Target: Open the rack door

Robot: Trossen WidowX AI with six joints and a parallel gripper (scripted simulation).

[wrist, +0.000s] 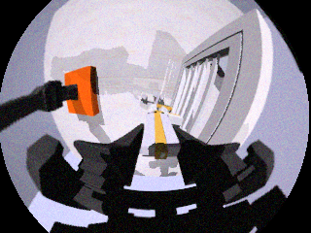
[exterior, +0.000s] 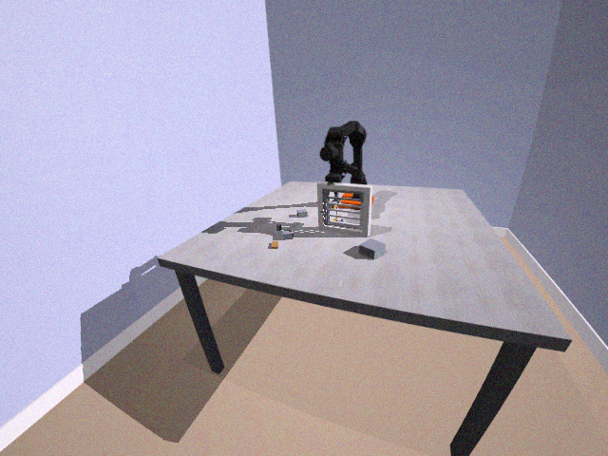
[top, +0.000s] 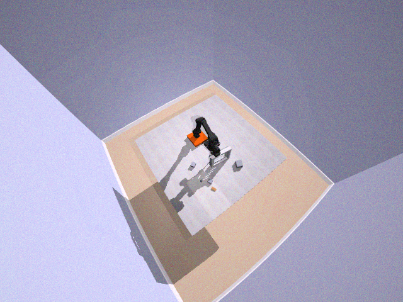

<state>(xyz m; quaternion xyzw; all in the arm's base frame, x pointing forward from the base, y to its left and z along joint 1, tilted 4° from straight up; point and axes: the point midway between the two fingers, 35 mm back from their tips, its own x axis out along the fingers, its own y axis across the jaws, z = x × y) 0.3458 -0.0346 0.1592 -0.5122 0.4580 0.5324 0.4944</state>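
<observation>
The rack's white frame stands upright on the table. Its slatted door looks closed, flush within the frame. The yellow upright handle sticks out on the side toward the robot base; its dark end block shows between my fingers in the wrist view. My gripper points down beside the frame, fingers on both sides of the handle. It is part open, with gaps left and right of the handle. In the top and exterior views the arm and frame mostly hide the fingertips.
The orange base is behind the rack. A large grey block is on the far side. Small grey blocks and an orange block lie off the handle side.
</observation>
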